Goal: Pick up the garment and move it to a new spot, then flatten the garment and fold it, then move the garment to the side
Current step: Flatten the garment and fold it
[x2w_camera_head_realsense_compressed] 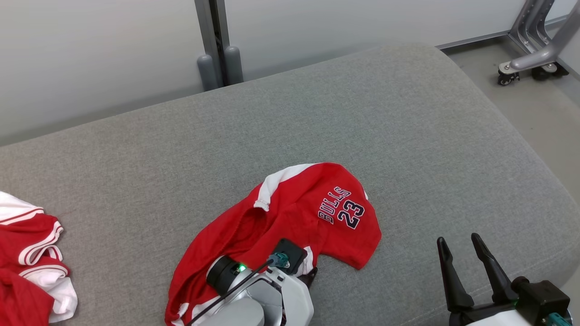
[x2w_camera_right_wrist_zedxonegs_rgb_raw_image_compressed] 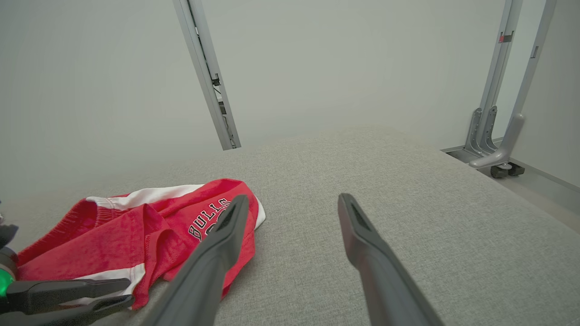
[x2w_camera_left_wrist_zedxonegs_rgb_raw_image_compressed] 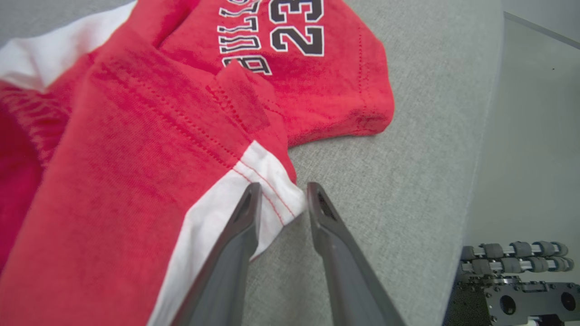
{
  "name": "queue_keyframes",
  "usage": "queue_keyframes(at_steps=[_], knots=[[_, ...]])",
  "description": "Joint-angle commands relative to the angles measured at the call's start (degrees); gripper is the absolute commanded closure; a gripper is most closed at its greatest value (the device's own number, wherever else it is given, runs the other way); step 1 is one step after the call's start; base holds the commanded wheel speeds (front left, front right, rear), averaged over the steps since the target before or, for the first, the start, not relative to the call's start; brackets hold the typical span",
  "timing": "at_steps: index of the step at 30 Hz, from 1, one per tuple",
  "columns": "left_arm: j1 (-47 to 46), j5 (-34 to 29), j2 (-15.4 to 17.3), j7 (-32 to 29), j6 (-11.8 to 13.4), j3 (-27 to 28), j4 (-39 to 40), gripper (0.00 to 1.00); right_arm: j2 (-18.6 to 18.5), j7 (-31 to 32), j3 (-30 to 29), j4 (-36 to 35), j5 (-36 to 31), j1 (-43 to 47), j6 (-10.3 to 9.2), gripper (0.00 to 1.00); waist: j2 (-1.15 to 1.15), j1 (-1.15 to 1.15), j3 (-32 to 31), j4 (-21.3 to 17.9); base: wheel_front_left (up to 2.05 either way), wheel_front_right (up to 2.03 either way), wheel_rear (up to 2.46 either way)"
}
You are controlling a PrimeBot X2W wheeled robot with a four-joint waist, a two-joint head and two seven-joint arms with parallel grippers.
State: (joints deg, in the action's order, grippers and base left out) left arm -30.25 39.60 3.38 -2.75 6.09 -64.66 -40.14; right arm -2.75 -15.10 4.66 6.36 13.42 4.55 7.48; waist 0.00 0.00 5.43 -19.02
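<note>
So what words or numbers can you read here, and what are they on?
"BULLS": on the red garment, dark letters edged in white.
"23": on the same garment, right beneath the word.
Red tag on the metal post: too small to read.

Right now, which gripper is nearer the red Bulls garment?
Left. The left gripper straddles the white hem corner of the red Bulls garment, jaws apart. The right gripper is open above the grey cushion, off to the garment's right and clear of it.
</note>
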Motion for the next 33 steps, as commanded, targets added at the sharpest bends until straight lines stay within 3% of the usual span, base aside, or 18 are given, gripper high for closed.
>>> queue_keyframes(at_steps=[1, 3, 5, 13, 18, 24, 31, 32, 33], knots=[[-1.14, 0.56, 0.27, 0.43, -0.22, 0.26, -0.89, 0.53, -0.28, -0.09, -0.1, -0.17, 0.09, -0.46, 0.02, 0.0, 0.0, 0.0, 0.14, -0.14, 0.0, 0.0, 0.0], [-0.95, 0.97, 0.14, 0.62, -0.54, 0.19, -1.95, 0.71, -0.27, -0.09, -0.18, -0.15, 0.14, -0.38, 0.03, 0.0, 0.0, 0.0, 0.24, -0.23, 0.0, 0.0, 0.0], [-0.92, 1.22, 0.04, 0.92, -0.66, 0.1, -2.77, 1.0, -0.27, -0.09, -0.25, -0.12, 0.21, -0.43, 0.03, 0.0, 0.0, 0.0, 0.31, -0.26, 0.0, 0.0, 0.0], [-1.04, 2.43, -0.25, 2.5, -1.43, -0.12, -3.88, 1.0, -0.28, -0.09, -0.37, -0.09, 0.38, -0.51, 0.03, 0.0, 0.0, 0.0, 0.28, 0.12, 0.0, 0.0, 0.0], [-1.26, 3.17, -0.44, 5.21, -1.13, -0.8, 0.69, 1.0, -0.28, -0.09, -0.43, -0.13, 0.28, -0.47, 0.03, 0.0, 0.0, 0.0, 0.2, 0.17, 0.0, 0.0, 0.0], [0.39, 2.99, -0.34, 6.91, 1.33, -4.73, 8.67, 1.0, -0.28, -0.09, 0.17, -0.05, 0.26, -0.8, 0.03, 0.0, 0.0, 0.0, 0.58, -0.74, 0.0, 0.0, 0.0], [2.13, 2.23, -0.34, 5.98, 1.16, -7.72, 9.43, 1.0, -0.28, -0.09, 0.26, -0.11, 0.44, -1.49, 0.03, 0.0, 0.0, 0.0, 1.87, -2.03, 0.0, 0.0, 0.0], [2.64, 2.47, -0.39, 6.12, 0.8, -7.93, 9.37, 0.91, -0.28, -0.09, 0.3, -0.05, 0.46, -1.48, 0.03, 0.0, 0.0, 0.0, 1.96, -2.2, 0.0, 0.0, 0.0], [3.13, 2.91, -0.4, 6.39, 0.53, -8.07, 9.21, 0.55, -0.28, -0.09, 0.36, 0.03, 0.5, -1.44, 0.03, 0.0, 0.0, 0.0, 2.12, -2.41, 0.0, 0.0, 0.0]])
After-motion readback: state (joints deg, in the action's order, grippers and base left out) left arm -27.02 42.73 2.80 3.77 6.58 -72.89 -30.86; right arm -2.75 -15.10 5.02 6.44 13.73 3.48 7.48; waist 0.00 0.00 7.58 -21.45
